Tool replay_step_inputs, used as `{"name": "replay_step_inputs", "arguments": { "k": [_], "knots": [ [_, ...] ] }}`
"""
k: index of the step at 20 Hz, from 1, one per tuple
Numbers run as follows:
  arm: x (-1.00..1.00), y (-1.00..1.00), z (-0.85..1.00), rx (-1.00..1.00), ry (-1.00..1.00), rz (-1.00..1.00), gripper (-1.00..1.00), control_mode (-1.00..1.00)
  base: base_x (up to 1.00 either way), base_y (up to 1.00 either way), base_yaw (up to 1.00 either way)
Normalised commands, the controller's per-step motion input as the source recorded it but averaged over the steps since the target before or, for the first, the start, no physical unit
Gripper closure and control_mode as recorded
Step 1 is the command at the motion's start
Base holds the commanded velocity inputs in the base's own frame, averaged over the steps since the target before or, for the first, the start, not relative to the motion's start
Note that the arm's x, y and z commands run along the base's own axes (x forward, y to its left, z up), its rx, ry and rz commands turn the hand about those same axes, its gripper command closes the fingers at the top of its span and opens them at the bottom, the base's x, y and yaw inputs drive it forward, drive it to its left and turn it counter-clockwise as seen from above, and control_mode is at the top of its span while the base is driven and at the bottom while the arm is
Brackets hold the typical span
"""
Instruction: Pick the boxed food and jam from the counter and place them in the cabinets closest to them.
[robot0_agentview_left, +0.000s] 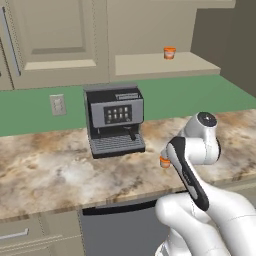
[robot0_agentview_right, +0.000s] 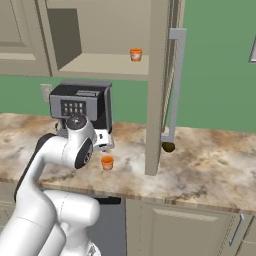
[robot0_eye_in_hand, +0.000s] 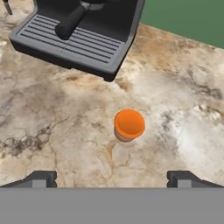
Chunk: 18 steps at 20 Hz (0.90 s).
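From the left base view, the jam, a squat orange jar, stands on the marbled worktop just right of the black coffee machine, half hidden behind the robot's white arm; a second orange jar sits on the pale shelf of the open cabinet overhead.

From the right base view, the same jar stands alone near the worktop's front edge, the open cabinet almost directly above it, with a green wall behind and a long handle on the cabinet's open door.

From the hand view, the jar sits upright below the released hand, whose fingertips stand wide apart, holding nothing. The jar looks light, rigid and smooth-sided (likely slippery, possibly breakable), so a grip across its round body below the lid seems best. The polished stone is flat and bare around it.
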Motion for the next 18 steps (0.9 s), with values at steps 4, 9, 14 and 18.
{"name": "replay_step_inputs", "arguments": {
  "k": [4, 9, 14, 18],
  "knots": [
    [0.3, -0.1, -0.28, 0.0, 0.0, 0.0, -1.0, -1.0, 0.0, 0.0, 0.0],
    [0.29, -0.1, -0.3, 0.0, 0.0, 0.0, -1.0, -1.0, 0.0, 0.0, 0.0],
    [0.25, -0.07, -0.28, 0.0, 0.0, 0.0, -1.0, -1.0, 0.0, 0.0, 0.0],
    [0.22, -0.03, -0.3, 0.0, 0.01, 0.0, -1.0, -1.0, 0.0, 0.0, 0.0]
  ]
}}
